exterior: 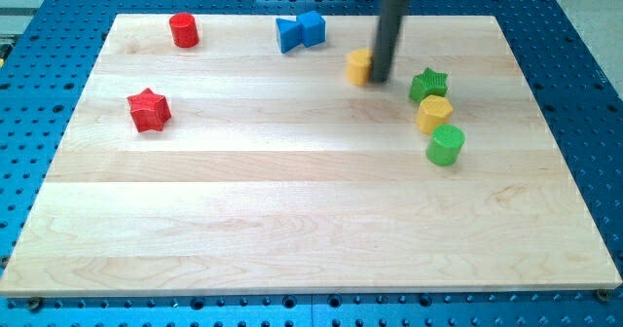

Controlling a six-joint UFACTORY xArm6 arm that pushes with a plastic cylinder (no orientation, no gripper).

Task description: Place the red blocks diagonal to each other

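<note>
Red blocks, two noted: a red cylinder (183,29) upright near the tabletop's (292,210) top-left corner, close to the top edge; a red star (149,110) lying flat, below it and slightly toward the view's left, near the left edge; the two well apart. My tip (379,79) is moving fast, touching the right side of a small yellow block (359,65) at upper centre, far from both red pieces; no gripper fitted, nothing held. Two blue blocks (299,31) touch near the top edge; a green star (427,84), yellow hexagonal block (434,114) and green cylinder (445,145) cluster at right; the lower half offers open wood.
</note>
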